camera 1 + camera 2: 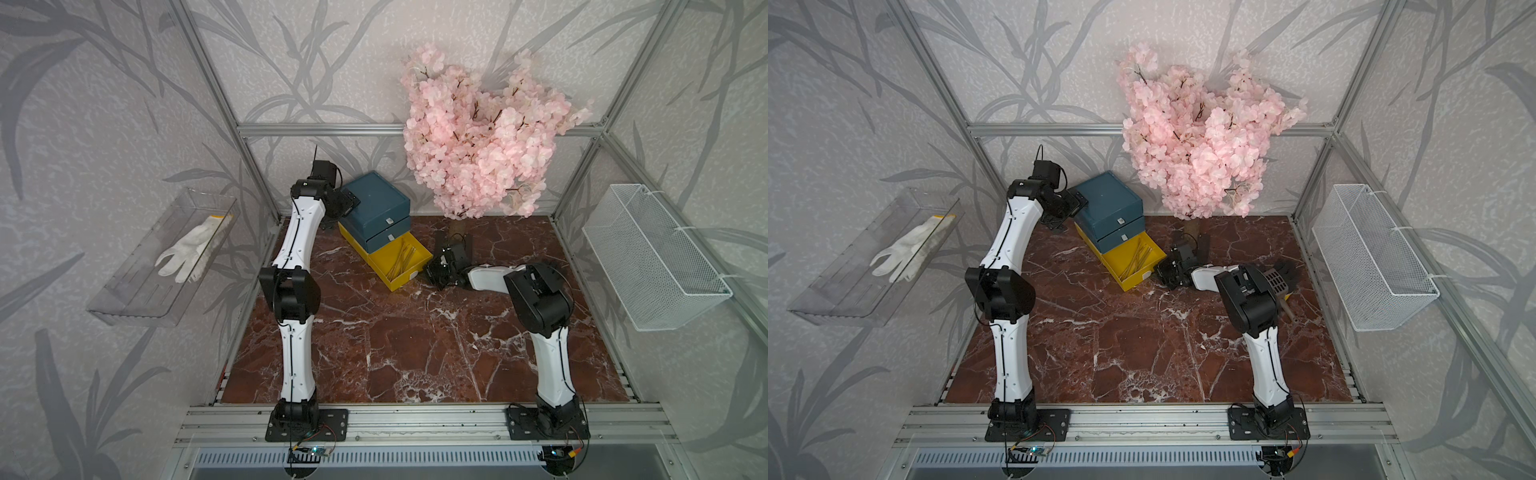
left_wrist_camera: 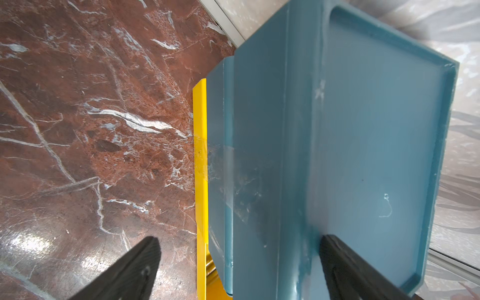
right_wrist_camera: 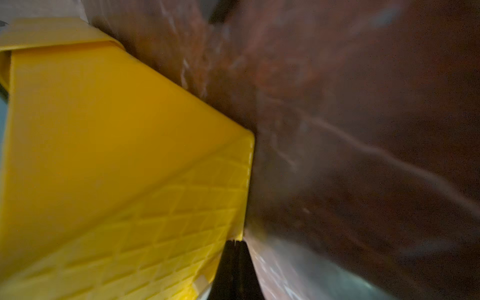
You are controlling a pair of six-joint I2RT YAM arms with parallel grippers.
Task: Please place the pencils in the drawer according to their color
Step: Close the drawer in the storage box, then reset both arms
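Observation:
The drawer [image 1: 376, 203] is a dark teal chest at the back of the marble table, seen in both top views [image 1: 1108, 199]. Its two teal drawers are pushed in. The yellow bottom drawer [image 1: 405, 274] is pulled out, and several yellow-tan pencils [image 1: 402, 257] lie inside it. My left gripper [image 2: 237, 259] is open and straddles the chest's upper side edge; one finger [image 2: 345, 267] is on the top, the other over the table. My right gripper [image 3: 235, 245] is shut, its tip against the yellow drawer's [image 3: 117, 145] front corner, low near the table.
A pink blossom tree [image 1: 478, 145] stands just behind and right of the chest. On the left wall a clear shelf [image 1: 124, 299] holds a white glove [image 1: 187, 249]. A white wire basket [image 1: 652, 257] hangs on the right wall. Behind my right arm lies a dark mesh holder [image 1: 1277, 280].

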